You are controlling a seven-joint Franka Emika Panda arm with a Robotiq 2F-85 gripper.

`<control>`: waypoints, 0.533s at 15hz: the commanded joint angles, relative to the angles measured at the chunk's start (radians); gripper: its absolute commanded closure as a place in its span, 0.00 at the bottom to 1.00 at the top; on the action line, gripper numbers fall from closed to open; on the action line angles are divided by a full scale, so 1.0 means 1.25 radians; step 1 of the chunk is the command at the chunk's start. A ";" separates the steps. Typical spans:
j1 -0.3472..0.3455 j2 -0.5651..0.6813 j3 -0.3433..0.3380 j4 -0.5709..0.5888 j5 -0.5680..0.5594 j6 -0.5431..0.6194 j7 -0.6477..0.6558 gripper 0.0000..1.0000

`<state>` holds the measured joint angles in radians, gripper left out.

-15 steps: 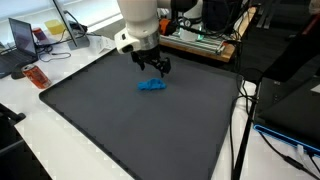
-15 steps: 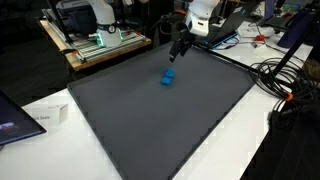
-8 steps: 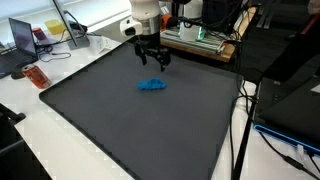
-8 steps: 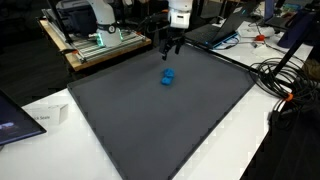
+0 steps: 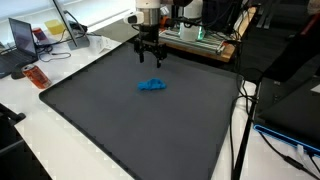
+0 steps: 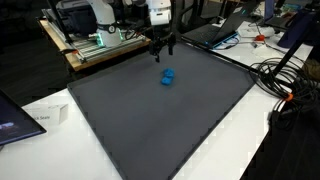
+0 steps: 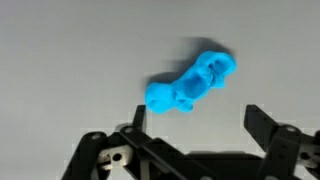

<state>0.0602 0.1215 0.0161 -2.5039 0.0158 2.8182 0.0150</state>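
Hovering released, the gripper (image 7: 196, 118) hangs over a lumpy, curved, bright-blue object (image 7: 190, 85).

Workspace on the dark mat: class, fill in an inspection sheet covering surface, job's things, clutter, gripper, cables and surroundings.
Surface: dark mat lying flat on a white table.
Job's things: blue toy lying alone on the mat, untouched.
Clutter: red object and laptop, both off the mat.
Grippers: gripper open, above the mat, apart from the toy.
Cables: black cables beside the mat's edge.
Surroundings: equipment bench behind.
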 commanded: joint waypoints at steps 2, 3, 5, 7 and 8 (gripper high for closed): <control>-0.055 -0.025 0.056 -0.101 0.144 0.160 -0.153 0.00; -0.064 -0.022 0.070 -0.110 0.190 0.184 -0.194 0.00; -0.097 -0.020 0.121 -0.120 0.279 0.218 -0.271 0.00; -0.135 -0.016 0.181 -0.118 0.363 0.239 -0.354 0.00; -0.158 -0.010 0.215 -0.113 0.407 0.248 -0.398 0.00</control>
<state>-0.0605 0.1197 0.1768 -2.6344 0.3852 3.0909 -0.3393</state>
